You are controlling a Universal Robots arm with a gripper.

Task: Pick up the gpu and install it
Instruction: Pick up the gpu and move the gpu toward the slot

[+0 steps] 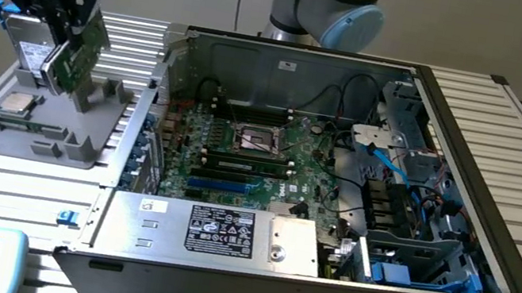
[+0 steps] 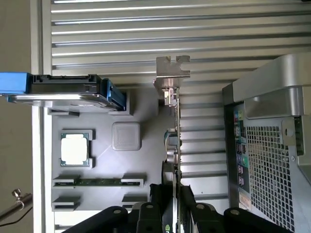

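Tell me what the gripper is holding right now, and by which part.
The gpu, pinched by the gripper across its two faces, at the end away from its silver bracket.

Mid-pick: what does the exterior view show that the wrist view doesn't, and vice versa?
Exterior view: inside the open metal computer case, the large green motherboard and a silver box with a black label. Wrist view: the case's perforated metal rear panel. Both: the black gripper shut on the flat green gpu card, the silver hard drive with blue clips, the square silver processor on the grey tray.
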